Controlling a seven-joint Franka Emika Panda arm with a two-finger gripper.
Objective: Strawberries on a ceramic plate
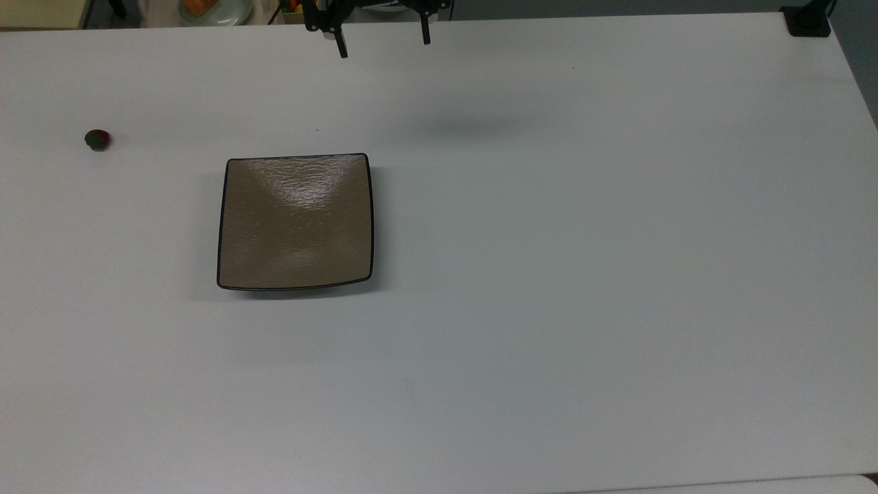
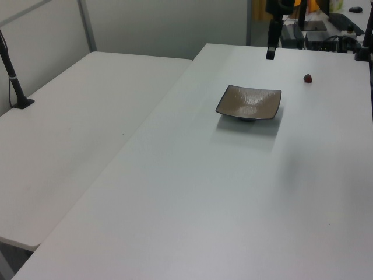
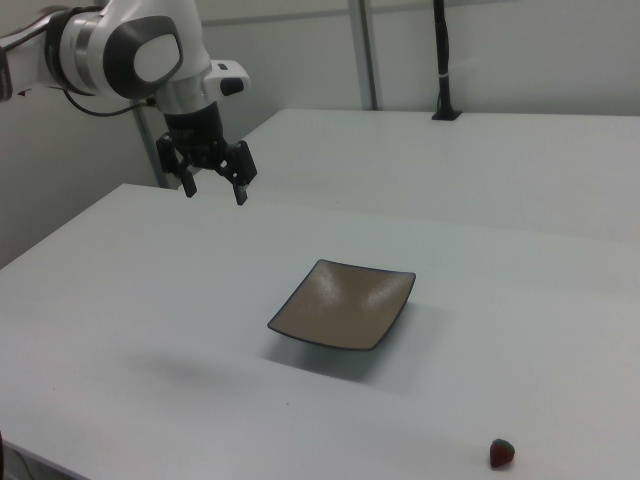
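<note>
Pincer spread wide, empty, parked high over the desk, likely awaiting a reach. Strawberry alone on the desk, well apart from the bare plate, probably on its side.

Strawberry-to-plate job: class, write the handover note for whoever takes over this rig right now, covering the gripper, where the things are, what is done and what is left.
Gripper: open, holding nothing, raised above the white table near its far edge in the top view.
Strawberry: lying on the table, well off to the top view's left of the plate, not touching it.
Ceramic plate: flat on the table, nothing on it.
Done: nothing yet; the strawberry is untouched.
Left: bring the gripper over the strawberry, grasp it, carry it across and set it on the plate.
</note>
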